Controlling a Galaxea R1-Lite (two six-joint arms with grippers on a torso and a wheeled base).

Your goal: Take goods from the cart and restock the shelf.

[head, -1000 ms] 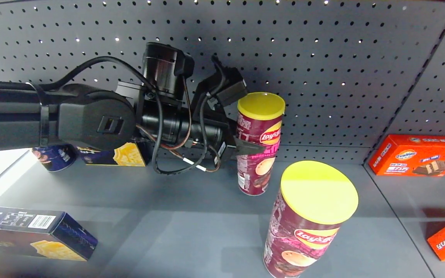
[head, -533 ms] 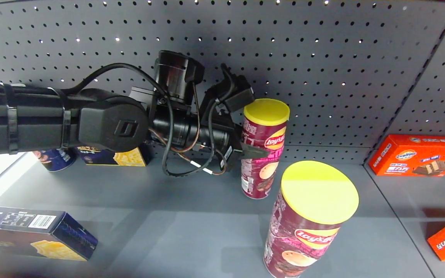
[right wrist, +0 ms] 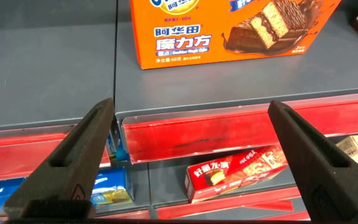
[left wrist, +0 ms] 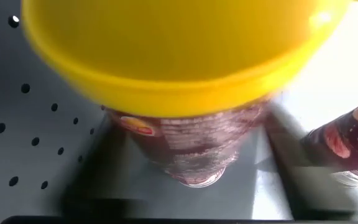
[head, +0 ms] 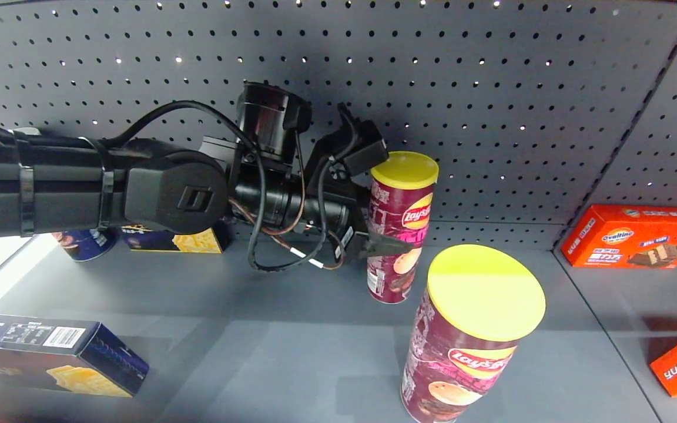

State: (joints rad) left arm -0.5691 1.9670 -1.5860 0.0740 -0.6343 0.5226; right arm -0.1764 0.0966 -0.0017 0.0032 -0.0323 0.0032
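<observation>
Maroon can (head: 402, 229) with a yellow lid (head: 404, 169) stands upright at the back of the shelf (head: 291, 352), close to the pegboard (head: 491, 117). Its base looks to be down on the shelf, or very nearly. The left gripper (head: 390, 242) is opening around the can at mid-height. One finger crosses the can's front; the other is hidden behind it. The arm comes in level from the robot's left, so the gripper lies across the can's long axis. A front can (head: 462, 352) stands to the right and nearer, apart from this one.

Left wrist view: the lid (left wrist: 179, 56) is close under the camera and the can (left wrist: 185, 149) runs down to the shelf. The front can (left wrist: 347, 149) is off to one side, not touching.

Right wrist view: the right gripper (right wrist: 194, 165) is spread wide and empty, facing an orange box (right wrist: 229, 31) on a grey tier (right wrist: 48, 62).

Judgement: the left arm owns this can. Finish letting go, then back out leftward, away from the front can.
</observation>
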